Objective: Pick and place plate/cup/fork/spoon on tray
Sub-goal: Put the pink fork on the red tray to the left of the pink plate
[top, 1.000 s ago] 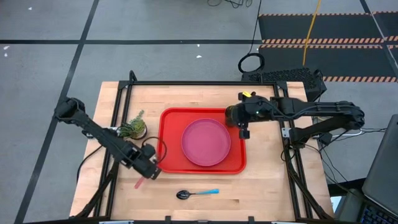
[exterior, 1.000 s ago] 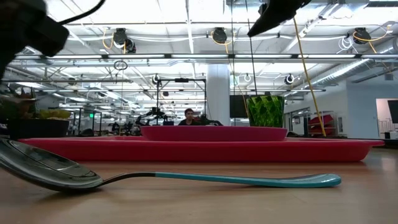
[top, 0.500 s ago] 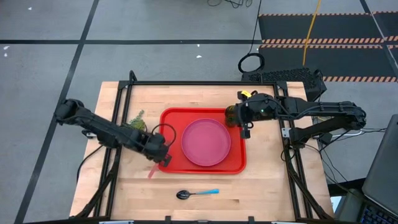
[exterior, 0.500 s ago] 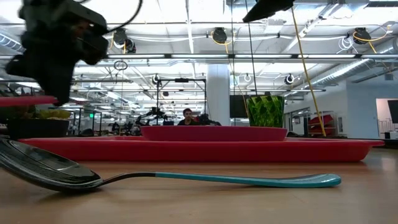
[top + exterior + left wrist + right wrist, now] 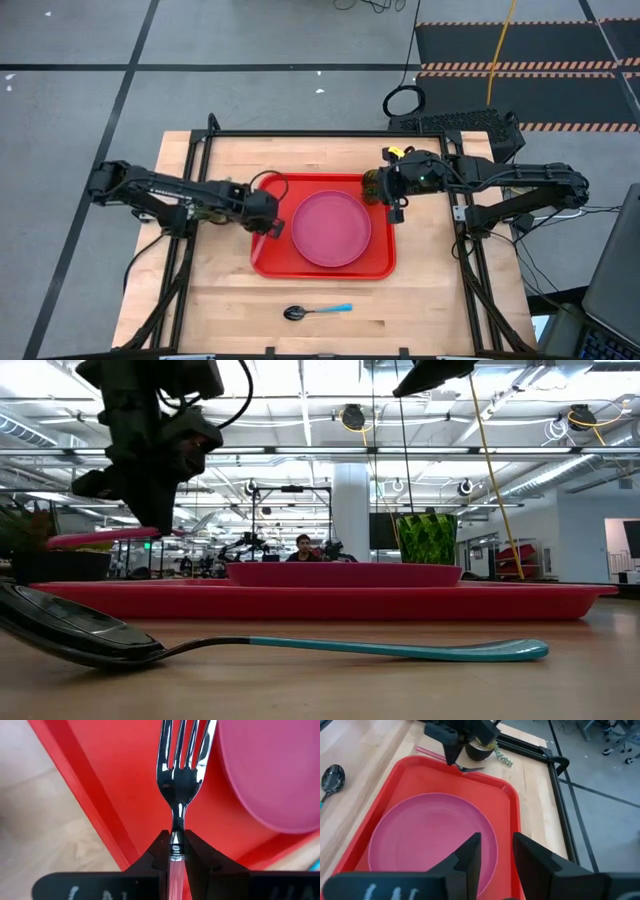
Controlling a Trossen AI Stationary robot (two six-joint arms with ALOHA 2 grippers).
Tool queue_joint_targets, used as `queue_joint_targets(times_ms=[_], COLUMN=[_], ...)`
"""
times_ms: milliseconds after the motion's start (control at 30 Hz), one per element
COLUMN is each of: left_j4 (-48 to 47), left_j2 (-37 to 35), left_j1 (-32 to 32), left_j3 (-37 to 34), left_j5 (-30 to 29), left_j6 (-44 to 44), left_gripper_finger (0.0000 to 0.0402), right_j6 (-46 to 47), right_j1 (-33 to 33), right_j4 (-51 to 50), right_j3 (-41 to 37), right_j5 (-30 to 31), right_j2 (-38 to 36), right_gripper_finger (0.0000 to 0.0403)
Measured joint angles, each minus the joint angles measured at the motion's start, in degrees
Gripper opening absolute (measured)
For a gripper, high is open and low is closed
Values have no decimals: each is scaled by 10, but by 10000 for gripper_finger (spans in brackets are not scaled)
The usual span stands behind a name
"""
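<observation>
Plate [image 5: 331, 229] and cup [image 5: 374, 186] sit in the tray [image 5: 322, 266]. Left pincer [image 5: 176, 846], clamped on the fork [image 5: 180, 775], holds it above the tray's edge. Right pincer [image 5: 493, 851] hangs parted beside the cup. Spoon [image 5: 316, 311] remains on the desk [image 5: 430, 300], well apart from both.

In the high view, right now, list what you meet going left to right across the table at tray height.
Left gripper holding the fork → plate on the tray → cup → right gripper.
</observation>
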Motion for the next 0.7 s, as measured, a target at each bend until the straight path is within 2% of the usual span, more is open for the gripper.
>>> queue_joint_targets(times_ms=[233, 700], left_j4=[1, 0], left_j2=[0, 0], left_j1=[30, 44], left_j3=[0, 0], left_j5=[-6, -36], left_j6=[-23, -114], left_gripper_finger=[31, 31], right_j6=[-7, -36], right_j1=[-1, -1], right_j4=[42, -4], right_j3=[0, 0], right_j5=[1, 4], right_j2=[0, 0], right_gripper_finger=[106, 106])
